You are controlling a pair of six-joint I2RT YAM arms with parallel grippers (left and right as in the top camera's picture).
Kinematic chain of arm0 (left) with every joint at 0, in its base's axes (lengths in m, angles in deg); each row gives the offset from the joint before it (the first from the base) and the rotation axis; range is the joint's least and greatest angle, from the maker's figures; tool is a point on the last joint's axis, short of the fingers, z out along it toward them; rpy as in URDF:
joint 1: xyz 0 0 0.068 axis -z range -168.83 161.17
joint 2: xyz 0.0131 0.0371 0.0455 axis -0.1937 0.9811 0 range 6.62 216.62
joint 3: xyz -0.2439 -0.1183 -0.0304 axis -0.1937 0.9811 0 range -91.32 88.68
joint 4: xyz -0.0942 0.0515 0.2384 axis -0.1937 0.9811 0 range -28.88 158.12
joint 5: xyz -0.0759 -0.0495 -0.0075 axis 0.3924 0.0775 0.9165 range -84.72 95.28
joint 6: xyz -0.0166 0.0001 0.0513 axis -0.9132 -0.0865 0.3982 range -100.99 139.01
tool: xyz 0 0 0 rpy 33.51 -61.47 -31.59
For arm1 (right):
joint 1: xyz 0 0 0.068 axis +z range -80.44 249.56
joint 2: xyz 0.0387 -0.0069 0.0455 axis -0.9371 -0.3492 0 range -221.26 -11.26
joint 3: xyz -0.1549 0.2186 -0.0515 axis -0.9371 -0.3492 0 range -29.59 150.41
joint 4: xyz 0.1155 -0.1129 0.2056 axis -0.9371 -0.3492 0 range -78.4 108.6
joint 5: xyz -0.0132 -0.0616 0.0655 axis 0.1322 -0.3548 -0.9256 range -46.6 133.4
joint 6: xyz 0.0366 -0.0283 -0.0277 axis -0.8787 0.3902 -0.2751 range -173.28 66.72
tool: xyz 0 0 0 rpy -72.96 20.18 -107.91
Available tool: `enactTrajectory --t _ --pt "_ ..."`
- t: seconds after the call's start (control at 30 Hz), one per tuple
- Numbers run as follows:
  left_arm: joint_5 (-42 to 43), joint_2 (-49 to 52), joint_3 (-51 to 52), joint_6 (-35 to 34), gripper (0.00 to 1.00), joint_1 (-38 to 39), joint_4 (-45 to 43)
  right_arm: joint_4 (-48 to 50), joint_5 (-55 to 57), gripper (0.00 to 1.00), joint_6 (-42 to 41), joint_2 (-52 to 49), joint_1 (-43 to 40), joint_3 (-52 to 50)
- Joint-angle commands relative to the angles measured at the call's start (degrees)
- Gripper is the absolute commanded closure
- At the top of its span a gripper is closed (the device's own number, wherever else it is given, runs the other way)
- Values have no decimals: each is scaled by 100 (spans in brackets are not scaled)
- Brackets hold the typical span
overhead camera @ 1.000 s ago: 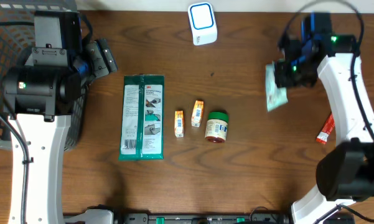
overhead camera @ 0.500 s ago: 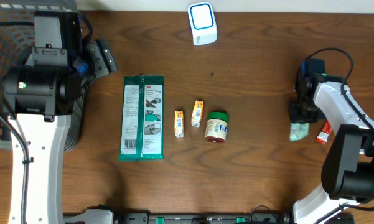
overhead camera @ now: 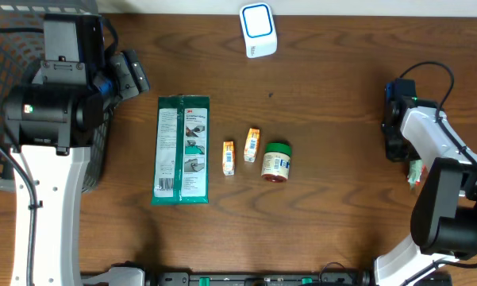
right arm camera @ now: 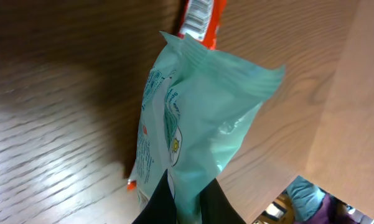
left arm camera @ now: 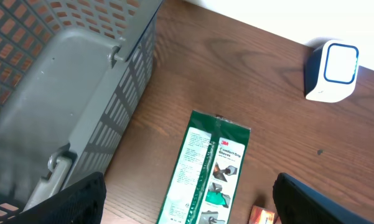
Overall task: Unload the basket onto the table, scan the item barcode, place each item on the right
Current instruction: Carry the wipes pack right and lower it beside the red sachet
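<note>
My right gripper (right arm camera: 188, 190) is shut on a pale teal pouch (right arm camera: 202, 118), pinching its lower edge low over the table at the right edge. From overhead only a sliver of the pouch (overhead camera: 415, 170) shows past the right gripper (overhead camera: 397, 148). The white scanner (overhead camera: 258, 30) with a blue ring stands at the back middle, far from the pouch. My left gripper (left arm camera: 187, 211) hangs open above the table beside the basket, up and to the left of a green flat package (left arm camera: 209, 168). No barcode shows on the pouch.
A grey mesh basket (overhead camera: 8, 48) fills the far left. In the middle lie the green package (overhead camera: 182, 149), two small orange boxes (overhead camera: 228, 157) (overhead camera: 252, 145) and a green-lidded jar (overhead camera: 276, 162). A red-orange tube (right arm camera: 202, 18) lies right beside the pouch.
My right arm has carried the teal pouch from the back right towards the table's right edge, down beside the red-orange tube. The left arm has not moved.
</note>
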Motion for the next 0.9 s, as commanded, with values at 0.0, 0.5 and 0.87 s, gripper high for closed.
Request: enactTrajectory --t 0.0,0.5,0.87 --pt "-31 22 -2 52 14 -20 15 20 330 99 42 -7 -83 -31" --pt "-31 22 -2 50 14 -20 15 216 -1434 97 544 -7 -131 -116" --pt "-31 22 -2 52 14 -20 15 1307 63 99 549 -7 -415 -975"
